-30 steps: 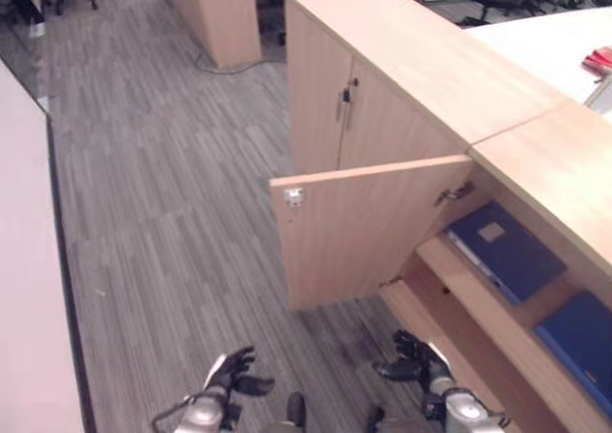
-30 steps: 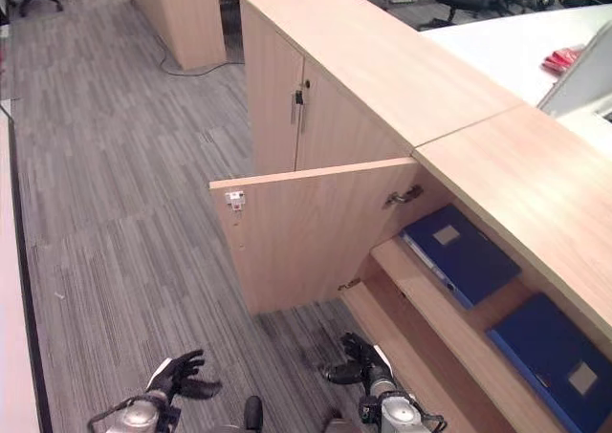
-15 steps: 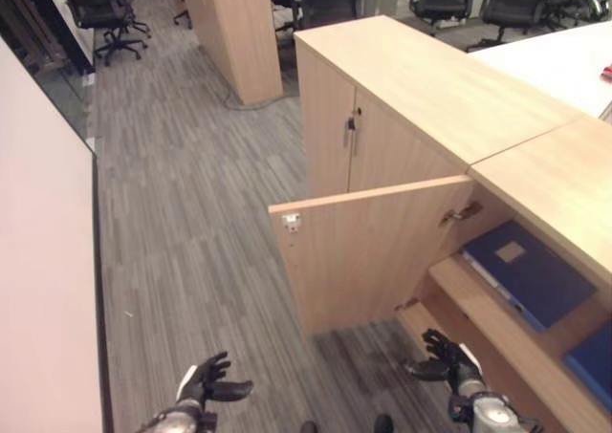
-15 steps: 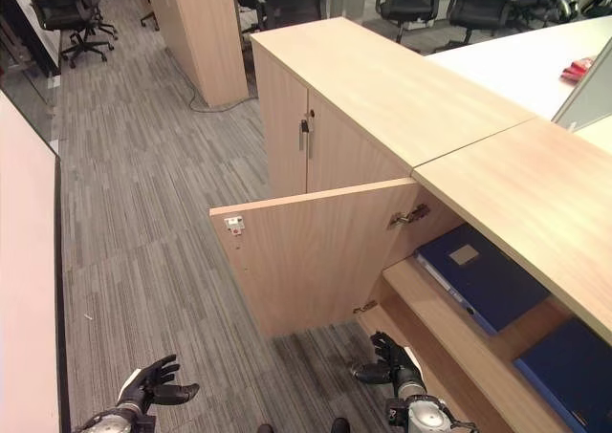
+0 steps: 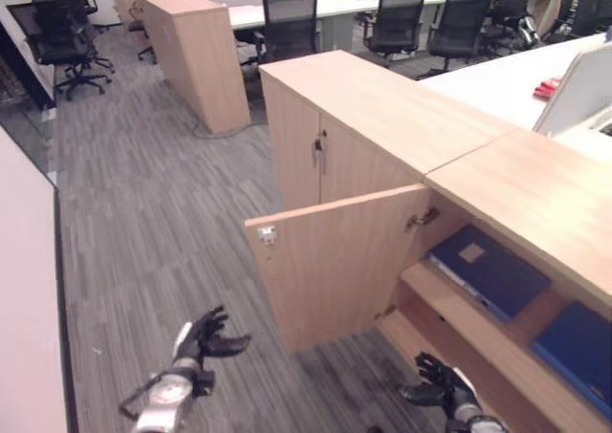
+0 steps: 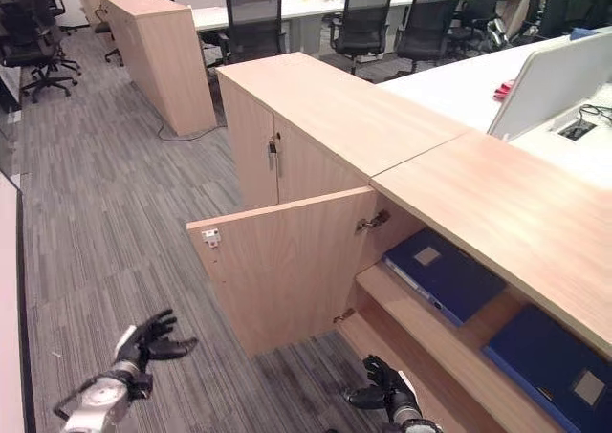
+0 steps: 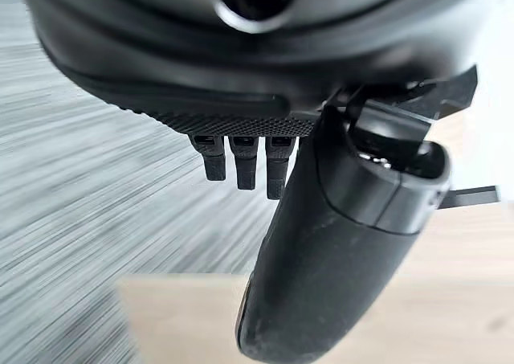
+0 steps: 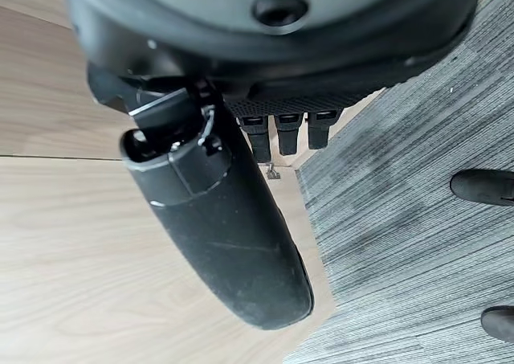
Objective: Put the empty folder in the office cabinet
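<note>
So both hands are empty here. The left hand (image 5: pixel 204 335) hangs low over the carpet, well out from the open cabinet door (image 5: pixel 335 261), fingers loosely spread with nothing in them. The right hand (image 5: pixel 439 390) sits just in front of the open cabinet, same deal, fingers relaxed and holding nothing.

Two blue folders are lying flat inside the office cabinet (image 5: pixel 516 194): one (image 5: pixel 488 270) on the shelf right behind the door, another (image 5: pixel 579 342) further along from the door. Can't tell which one is the "empty" one, or whether the job's basically done.

Biggest risk imo is that door sticking out. If it needs shutting, the right hand is close enough in front of the shelf to clip the edge on the way up, or the door swings and catches it.
</note>
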You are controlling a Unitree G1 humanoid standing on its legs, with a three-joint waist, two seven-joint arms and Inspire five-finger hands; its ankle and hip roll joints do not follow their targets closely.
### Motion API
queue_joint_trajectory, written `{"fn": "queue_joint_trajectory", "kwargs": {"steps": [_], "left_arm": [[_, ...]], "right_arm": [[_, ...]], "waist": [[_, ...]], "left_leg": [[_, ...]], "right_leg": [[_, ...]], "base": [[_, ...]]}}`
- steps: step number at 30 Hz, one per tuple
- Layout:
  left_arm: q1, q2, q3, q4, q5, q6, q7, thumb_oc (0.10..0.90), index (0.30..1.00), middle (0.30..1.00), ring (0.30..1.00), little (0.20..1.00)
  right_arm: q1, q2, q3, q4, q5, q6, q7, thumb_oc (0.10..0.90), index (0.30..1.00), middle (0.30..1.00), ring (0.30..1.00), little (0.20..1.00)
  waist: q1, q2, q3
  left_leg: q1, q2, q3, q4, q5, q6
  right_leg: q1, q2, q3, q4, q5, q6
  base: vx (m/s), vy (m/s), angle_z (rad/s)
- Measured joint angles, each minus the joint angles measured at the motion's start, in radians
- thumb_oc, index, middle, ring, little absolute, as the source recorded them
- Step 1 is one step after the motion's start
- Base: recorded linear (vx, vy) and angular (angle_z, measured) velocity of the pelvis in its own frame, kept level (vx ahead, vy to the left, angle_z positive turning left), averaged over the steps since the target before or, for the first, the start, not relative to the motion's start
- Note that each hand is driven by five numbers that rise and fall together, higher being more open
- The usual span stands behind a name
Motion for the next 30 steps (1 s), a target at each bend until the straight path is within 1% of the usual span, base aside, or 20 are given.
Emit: {"fn": "queue_joint_trajectory", "kwargs": {"steps": [5, 7, 9, 11, 12, 13, 15, 16, 17, 20, 23, 25, 26, 29, 30], "left_arm": [[-0.086, 0.059, 0.005, 0.004, -0.041, -0.011, 0.014, 0.8, 0.9, 0.9, 0.9, 0.9], [-0.174, 0.092, -0.004, 0.068, -0.046, -0.011, 0.016, 0.8, 0.9, 0.9, 0.9, 0.9], [-0.22, 0.097, -0.004, 0.097, -0.067, -0.011, 0.019, 0.8, 0.9, 0.9, 0.9, 0.9], [-0.242, 0.1, -0.008, 0.099, -0.072, -0.013, 0.017, 0.8, 0.9, 0.9, 0.9, 0.9], [-0.269, 0.102, -0.021, 0.123, -0.071, -0.011, 0.018, 0.8, 0.9, 0.9, 0.9, 0.9], [-0.276, 0.109, -0.03, 0.126, -0.071, -0.011, 0.018, 0.8, 0.9, 0.9, 0.9, 0.9], [-0.293, 0.123, -0.052, 0.13, -0.069, -0.01, 0.016, 0.8, 0.9, 0.9, 0.9, 0.9], [-0.307, 0.123, -0.055, 0.137, -0.067, -0.01, 0.017, 0.8, 0.9, 0.9, 0.9, 0.9], [-0.316, 0.129, -0.055, 0.147, -0.061, -0.01, 0.019, 0.8, 0.9, 0.9, 0.9, 0.9], [-0.324, 0.136, -0.055, 0.159, -0.063, -0.007, 0.02, 0.8, 0.9, 0.9, 0.9, 0.9], [-0.329, 0.125, -0.065, 0.159, -0.063, -0.007, 0.021, 0.8, 0.9, 0.9, 0.9, 0.9], [-0.328, 0.098, -0.091, 0.156, -0.065, -0.007, 0.036, 0.8, 0.9, 0.9, 0.9, 0.9], [-0.327, 0.057, -0.097, 0.154, -0.069, -0.007, 0.044, 0.8, 0.9, 0.9, 0.9, 0.9], [-0.304, -0.01, -0.115, 0.13, -0.078, -0.006, 0.057, 0.8, 0.9, 0.9, 0.9, 0.9], [-0.281, -0.031, -0.097, 0.098, -0.094, -0.009, 0.079, 0.8, 0.9, 0.9, 0.9, 0.9]], "right_arm": [[0.012, -0.007, 0.011, 0.0, -0.016, 0.0, 0.013, 0.8, 0.9, 0.9, 0.9, 0.9], [0.02, -0.009, 0.027, -0.001, -0.016, 0.0, 0.03, 0.8, 0.9, 0.9, 0.9, 0.9], [0.028, -0.01, 0.029, -0.001, -0.017, 0.001, 0.036, 0.8, 0.9, 0.9, 0.9, 0.9], [0.032, -0.01, 0.029, -0.001, -0.017, 0.003, 0.039, 0.8, 0.9, 0.9, 0.9, 0.9], [0.038, -0.013, 0.029, -0.011, -0.017, 0.003, 0.041, 0.8, 0.9, 0.9, 0.9, 0.9], [0.038, -0.016, 0.03, -0.019, -0.017, 0.004, 0.041, 0.8, 0.9, 0.9, 0.9, 0.9], [0.036, -0.023, 0.029, -0.037, -0.017, 0.004, 0.045, 0.8, 0.9, 0.9, 0.9, 0.9], [0.035, -0.026, 0.029, -0.039, -0.017, 0.004, 0.046, 0.8, 0.9, 0.9, 0.9, 0.9], [0.035, -0.03, 0.029, -0.039, -0.017, 0.004, 0.046, 0.8, 0.9, 0.9, 0.9, 0.9], [0.041, -0.038, 0.029, -0.039, -0.018, 0.006, 0.048, 0.8, 0.9, 0.9, 0.9, 0.9], [0.039, -0.038, 0.029, -0.039, -0.018, 0.006, 0.053, 0.8, 0.9, 0.9, 0.9, 0.9], [0.038, -0.036, 0.029, -0.039, -0.018, 0.007, 0.052, 0.8, 0.9, 0.9, 0.9, 0.9], [0.038, -0.034, 0.029, -0.039, -0.018, 0.008, 0.051, 0.8, 0.9, 0.9, 0.9, 0.9], [0.035, -0.027, 0.028, -0.039, -0.019, 0.009, 0.041, 0.8, 0.9, 0.9, 0.9, 0.9], [0.037, -0.022, 0.026, -0.038, -0.019, 0.009, 0.036, 0.8, 0.9, 0.9, 0.9, 0.9]], "waist": [[-0.014, 0.005, -0.003], [-0.029, 0.005, -0.003], [-0.03, 0.006, -0.004], [-0.048, 0.005, -0.004], [-0.057, 0.004, -0.005], [-0.057, 0.004, -0.005], [-0.079, 0.002, -0.005], [-0.084, 0.001, -0.005], [-0.08, 0.0, -0.006], [-0.086, -0.004, -0.006], [-0.085, -0.013, -0.009], [-0.084, -0.018, -0.009], [-0.084, -0.022, -0.009], [-0.084, -0.032, -0.009], [-0.083, -0.034, -0.009]], "left_leg": [[0.005, 0.001, 0.01, 0.0, 0.0, -0.001], [0.006, 0.001, 0.02, 0.0, 0.0, -0.001], [0.009, 0.001, 0.026, 0.0, -0.001, -0.002], [0.011, 0.001, 0.029, 0.0, -0.003, -0.004], [0.012, 0.001, 0.041, 0.0, -0.004, -0.006], [0.012, 0.002, 0.049, 0.0, -0.004, -0.006], [0.009, 0.002, 0.056, 0.0, -0.006, -0.006], [0.009, 0.002, 0.061, 0.0, -0.006, -0.006], [0.01, 0.003, 0.066, 0.0, -0.007, -0.006], [0.01, 0.002, 0.076, 0.0, -0.01, -0.008], [0.009, 0.002, 0.089, 0.0, -0.012, -0.007], [0.01, 0.0, 0.099, 0.0, -0.013, -0.007], [0.01, -0.001, 0.099, 0.0, -0.013, -0.006], [0.01, -0.002, 0.099, 0.0, -0.013, -0.006], [0.01, -0.002, 0.1, 0.0, -0.013, -0.005]], "right_leg": [[-0.001, 0.003, 0.009, 0.0, 0.005, -0.007], [-0.002, 0.003, 0.016, 0.0, 0.006, -0.007], [-0.002, 0.003, 0.025, 0.0, 0.007, -0.006], [-0.003, 0.003, 0.029, 0.0, 0.007, -0.006], [-0.005, 0.004, 0.036, 0.0, 0.008, -0.004], [-0.009, 0.005, 0.04, 0.0, 0.008, -0.004], [-0.019, 0.007, 0.054, 0.0, 0.01, -0.005], [-0.022, 0.007, 0.06, 0.0, 0.014, -0.003], [-0.022, 0.008, 0.063, 0.0, 0.015, -0.001], [-0.031, 0.01, 0.074, 0.0, 0.016, -0.001], [-0.034, 0.011, 0.086, 0.0, 0.019, 0.001], [-0.036, 0.009, 0.091, 0.002, 0.021, 0.002], [-0.036, 0.008, 0.091, 0.002, 0.022, 0.002], [-0.036, 0.007, 0.092, 0.007, 0.022, 0.003], [-0.037, 0.007, 0.093, 0.007, 0.022, 0.003]], "base": [[0.01, 0.01, -0.06], [0.01, 0.023, -0.09], [0.01, 0.015, -0.13], [0.02, 0.019, -0.09], [0.02, 0.027, -0.15], [0.01, 0.027, -0.25], [0.01, 0.021, -0.21], [0.0, 0.012, -0.14], [0.0, 0.015, -0.14], [0.01, 0.025, -0.1], [0.02, 0.029, -0.12], [0.01, 0.033, -0.07], [0.0, 0.034, -0.02], [0.0, 0.014, 0.0], [0.0, 0.0, 0.0]]}}
